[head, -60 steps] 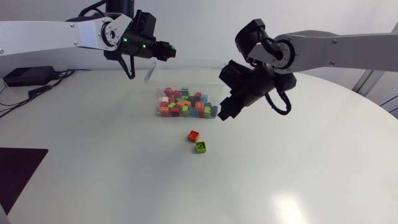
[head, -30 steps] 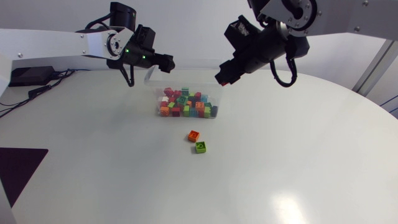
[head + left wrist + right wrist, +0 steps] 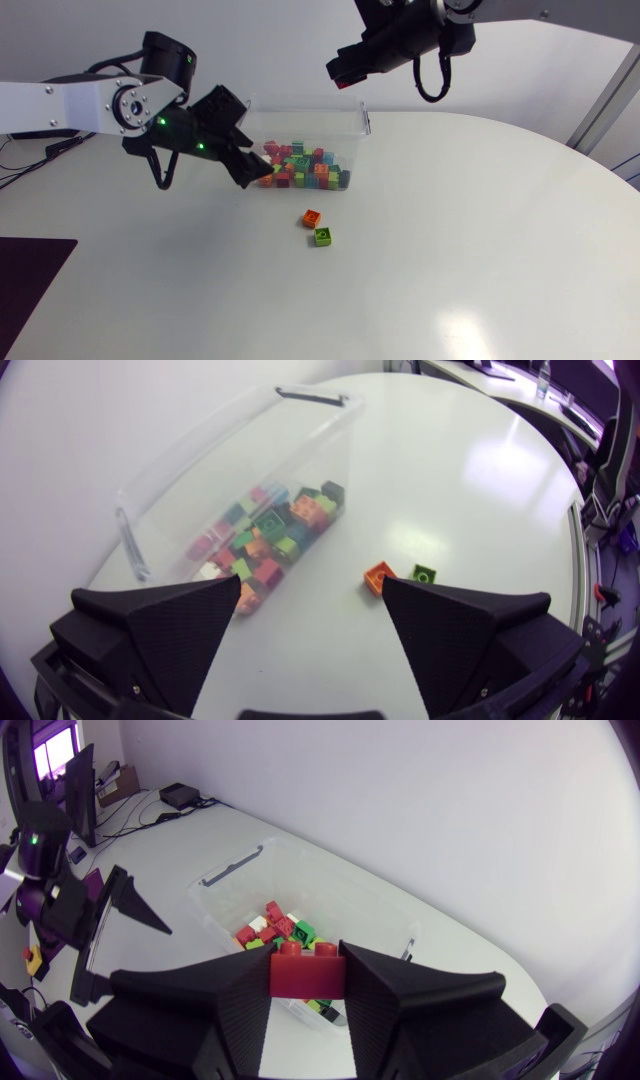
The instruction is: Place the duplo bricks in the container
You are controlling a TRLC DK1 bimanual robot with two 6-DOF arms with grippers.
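Red brick [image 3: 308, 972] now raised higher above container [image 3: 305, 118].

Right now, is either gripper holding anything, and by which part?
The right gripper grips a red brick by its two opposite sides. The left gripper is open and empty.

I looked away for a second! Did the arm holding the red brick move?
Yes. The right gripper, shut on the red brick, went from beside the container's right end to above its far wall.
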